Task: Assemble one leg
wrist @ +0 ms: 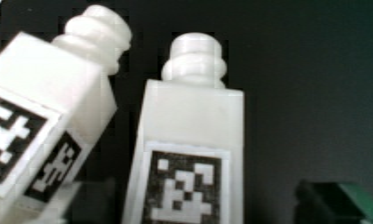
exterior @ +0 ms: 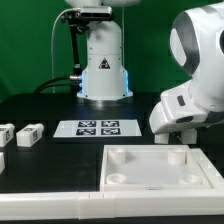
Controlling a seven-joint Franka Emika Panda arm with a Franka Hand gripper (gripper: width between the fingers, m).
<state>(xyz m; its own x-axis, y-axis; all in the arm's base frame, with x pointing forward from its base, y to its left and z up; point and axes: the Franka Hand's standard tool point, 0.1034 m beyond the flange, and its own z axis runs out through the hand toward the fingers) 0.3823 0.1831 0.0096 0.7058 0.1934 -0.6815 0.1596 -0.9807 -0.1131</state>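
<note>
In the wrist view two white legs lie side by side on the black table, each with a ribbed screw tip and a black-and-white tag. One leg (wrist: 186, 120) lies straight under my gripper (wrist: 192, 205), the other leg (wrist: 50, 110) is tilted beside it. One dark finger (wrist: 339, 198) shows apart from the nearer leg with a gap; the jaws stand open and hold nothing. In the exterior view the arm's white hand (exterior: 180, 112) hangs low at the right behind the tabletop panel (exterior: 160, 168); its fingers are hidden there. Two more legs (exterior: 28, 133) lie at the left.
The marker board (exterior: 97, 127) lies in the middle of the table. The robot base (exterior: 103, 70) stands behind it. The large white tabletop panel with corner sockets fills the front right. Another white part (exterior: 4, 134) lies at the far left edge.
</note>
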